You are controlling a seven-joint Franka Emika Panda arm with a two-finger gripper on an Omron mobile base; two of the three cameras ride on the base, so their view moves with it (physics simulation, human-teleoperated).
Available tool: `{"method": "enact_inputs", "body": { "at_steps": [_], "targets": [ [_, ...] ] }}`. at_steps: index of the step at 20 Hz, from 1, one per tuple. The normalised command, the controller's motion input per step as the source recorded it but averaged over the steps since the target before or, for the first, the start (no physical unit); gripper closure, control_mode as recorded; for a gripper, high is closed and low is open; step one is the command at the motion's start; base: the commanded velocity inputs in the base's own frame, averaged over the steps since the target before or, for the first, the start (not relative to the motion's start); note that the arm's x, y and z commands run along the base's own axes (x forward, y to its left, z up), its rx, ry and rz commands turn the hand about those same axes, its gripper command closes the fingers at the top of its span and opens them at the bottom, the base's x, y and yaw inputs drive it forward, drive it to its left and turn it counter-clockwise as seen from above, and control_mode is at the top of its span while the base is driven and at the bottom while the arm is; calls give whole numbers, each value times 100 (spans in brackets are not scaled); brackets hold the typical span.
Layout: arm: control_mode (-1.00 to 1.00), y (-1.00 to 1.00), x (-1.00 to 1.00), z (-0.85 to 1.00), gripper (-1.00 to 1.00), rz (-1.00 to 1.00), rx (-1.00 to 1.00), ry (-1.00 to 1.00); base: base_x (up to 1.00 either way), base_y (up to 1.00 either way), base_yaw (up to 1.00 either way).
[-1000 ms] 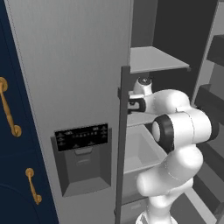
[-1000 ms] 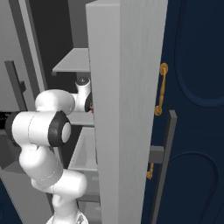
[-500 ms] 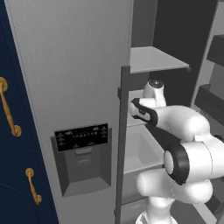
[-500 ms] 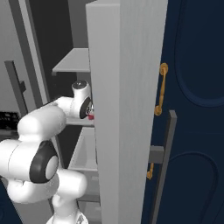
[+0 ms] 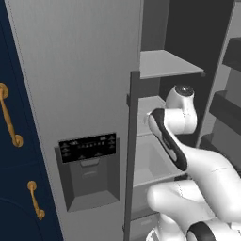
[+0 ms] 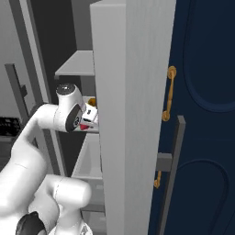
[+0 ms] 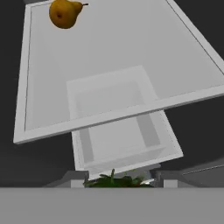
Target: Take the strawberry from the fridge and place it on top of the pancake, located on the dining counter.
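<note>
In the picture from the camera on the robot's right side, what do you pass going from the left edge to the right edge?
Fridge shelf → pincer with the red strawberry → grey fridge door → gold cabinet handle → navy cabinet.

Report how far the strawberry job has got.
Done: the fridge door stands open. In hand: the hand holds the strawberry by the glass shelf, its green leaves showing between the fingertips. Left: carry it to the pancake on the dining counter.
</note>
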Motion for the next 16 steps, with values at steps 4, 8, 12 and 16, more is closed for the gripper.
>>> {"method": "enact_inputs", "body": {
  "at_steps": [4,8,12,16],
  "targets": [
    [-100,8,-100,71,100,0,0,5,0,0,0],
    [-100,1,-100,48,100,0,0,12,0,0,0],
    [-100,0,-100,47,100,0,0,4,0,0,0],
    [-100,0,-99,26,100,0,0,0,0,0,0]
  ]
}}
